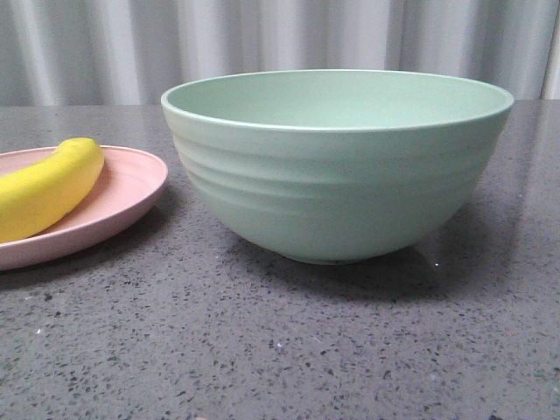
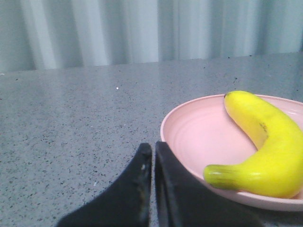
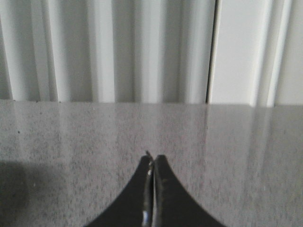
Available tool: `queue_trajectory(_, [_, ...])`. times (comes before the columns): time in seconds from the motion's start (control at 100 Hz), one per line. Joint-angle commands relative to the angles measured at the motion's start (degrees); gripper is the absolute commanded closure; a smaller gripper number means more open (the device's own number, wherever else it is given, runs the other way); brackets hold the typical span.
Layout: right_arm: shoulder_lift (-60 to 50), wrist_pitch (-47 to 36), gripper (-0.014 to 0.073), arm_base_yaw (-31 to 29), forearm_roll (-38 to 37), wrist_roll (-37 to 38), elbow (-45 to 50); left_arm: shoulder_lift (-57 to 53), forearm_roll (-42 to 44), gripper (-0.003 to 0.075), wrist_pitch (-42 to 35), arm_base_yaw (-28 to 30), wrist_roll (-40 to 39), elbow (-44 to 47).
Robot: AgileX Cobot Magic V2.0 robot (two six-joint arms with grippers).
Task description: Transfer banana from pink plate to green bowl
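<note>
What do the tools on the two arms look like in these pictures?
Only the finger ends show. The left tool has two black, matte fingers that curve and narrow toward the tips. The right tool looks the same, with a thin pale edge between its fingers. No cables or markings are visible.

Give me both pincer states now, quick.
Left pincer: closed, holding nothing, beside the pink plate with the banana.
Right pincer: closed, holding nothing, over bare table.

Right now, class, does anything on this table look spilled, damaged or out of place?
Nothing stands out. The banana lies whole on the pink plate, and the green bowl stands upright beside it on the table, with no spills.
</note>
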Motion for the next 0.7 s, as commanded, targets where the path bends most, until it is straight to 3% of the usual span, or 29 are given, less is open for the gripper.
queue_trajectory(0.0, [-1.11,0.45,0.0663,-0.40,2.73,0.26,-1.15,-1.69,-0.66,0.0741,-5.92,0.12,-0.49,0.34])
queue_trajectory(0.38, [8.32,8.74,0.0656,-0.40,3.29,0.26,-6.85,-1.45,-2.16,0.0741,-6.44,0.12,-0.49,-0.08])
queue_trajectory(0.69, [13.93,8.96,0.0656,-0.40,3.29,0.26,-9.86,2.60,-2.96,0.0741,-5.81,0.12,-0.49,-2.35])
